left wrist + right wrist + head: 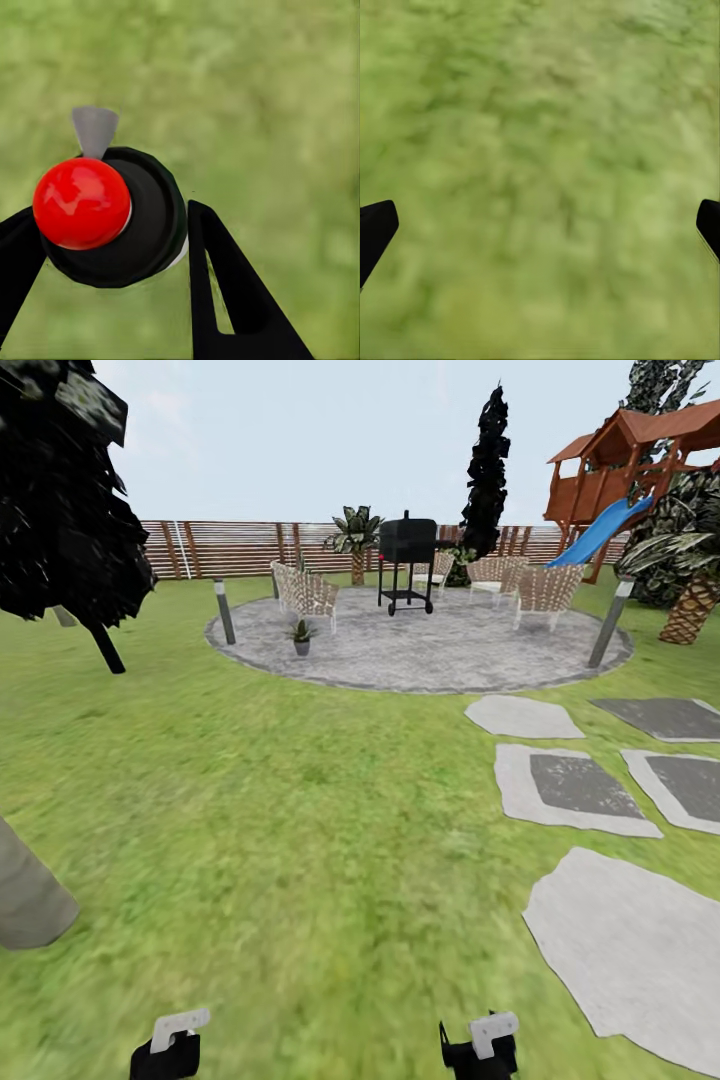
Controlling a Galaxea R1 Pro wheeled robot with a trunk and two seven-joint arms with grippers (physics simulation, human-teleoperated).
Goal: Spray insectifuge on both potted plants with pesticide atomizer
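**Robot crossed the lawn toward the patio, pesticide atomizer in left hand**

In the head view the robot faced the round paved patio (420, 650) at about 12 o'clock, well apart across the lawn (300, 810). One potted plant (301, 634) stood on the patio's near left edge, at roughly 11 o'clock, just in front of a woven chair (305, 595) and near a grey bollard lamp (224, 610). The second plant could not be made out. Both arms hung low, likely tucked for driving: the left gripper (170, 1050) at 7 o'clock, the right gripper (485, 1050) at 5 o'clock. The right wrist view showed its fingers (375, 229) wide apart over bare grass, holding nothing. The left wrist view showed dark fingers (225, 285) spread, with a red ball on a black disc (112, 217) between them, part of the pesticide atomizer, which was clamped there. Stepping stones (580, 785) lay toward 2 o'clock
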